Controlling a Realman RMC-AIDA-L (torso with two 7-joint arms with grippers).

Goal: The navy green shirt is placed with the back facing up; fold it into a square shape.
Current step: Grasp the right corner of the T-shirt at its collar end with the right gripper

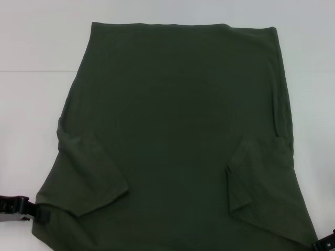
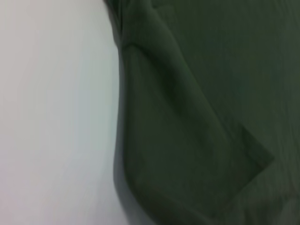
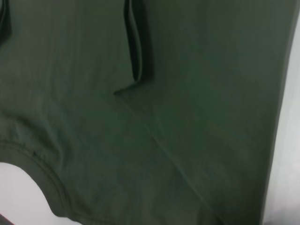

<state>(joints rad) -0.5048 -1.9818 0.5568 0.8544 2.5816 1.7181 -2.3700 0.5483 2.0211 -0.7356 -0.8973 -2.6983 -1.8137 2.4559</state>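
The navy green shirt (image 1: 178, 136) lies flat on the white table, plain side up, and fills most of the head view. Both sleeves are folded inward over the body, the left sleeve (image 1: 97, 175) and the right sleeve (image 1: 251, 178). My left gripper (image 1: 32, 209) is at the shirt's near left corner, with a black part lying over the cloth edge. My right gripper (image 1: 325, 243) shows only as a black tip at the near right corner. The left wrist view shows the shirt's folded sleeve (image 2: 197, 154) beside bare table. The right wrist view shows the shirt's collar edge (image 3: 42, 173).
The white table (image 1: 36, 63) surrounds the shirt, with bare strips along its left, right and far sides. The shirt's near edge runs out of the head view at the bottom.
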